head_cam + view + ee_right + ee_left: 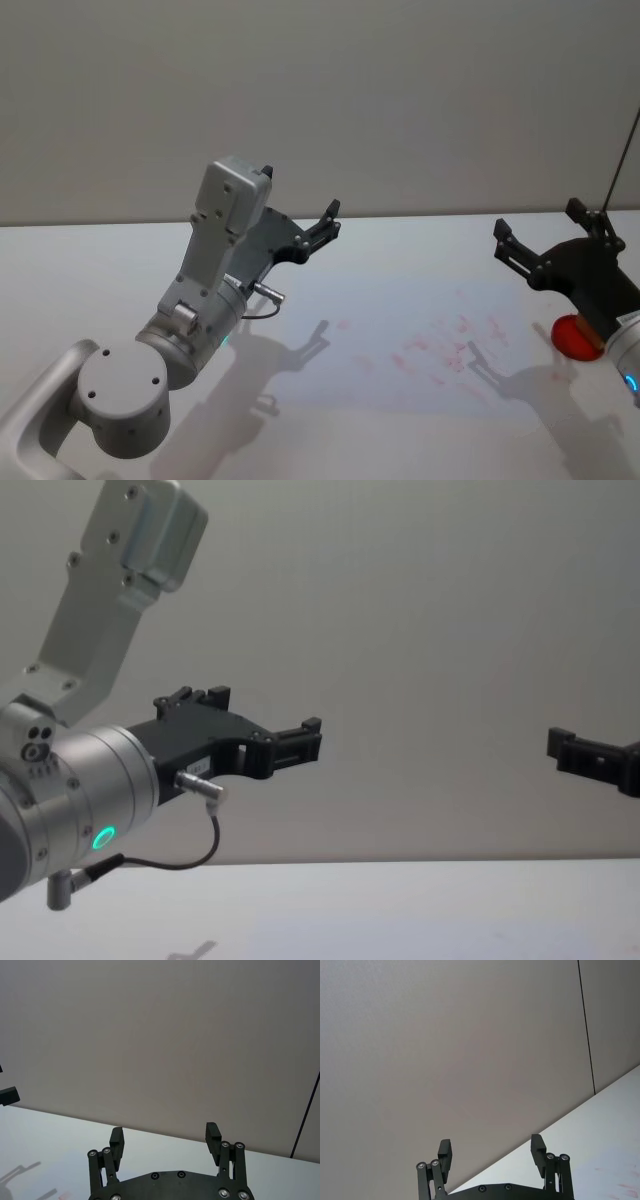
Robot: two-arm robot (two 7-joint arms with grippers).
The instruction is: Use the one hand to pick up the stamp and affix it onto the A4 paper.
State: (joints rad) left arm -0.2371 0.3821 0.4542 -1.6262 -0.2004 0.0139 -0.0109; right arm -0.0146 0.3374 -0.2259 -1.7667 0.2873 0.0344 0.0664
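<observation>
The A4 paper (380, 310) lies flat on the white table, a pale sheet with several red stamp marks toward its right half. The hand, my right gripper (537, 220) with the blue-lit ring, hovers open above the paper's right edge, and nothing sits between its fingers (212, 1132). My left gripper (330, 222), on the arm with the green-lit ring, is raised over the table's middle part. It is also open and empty, as the left wrist view shows (490, 1141). The stamp is partly hidden under my right gripper.
A red round thing (570, 335) rests on the table at the right, partly hidden under my right gripper. A plain grey wall (420, 630) stands behind the table. A thin dark seam runs down the wall at the far right.
</observation>
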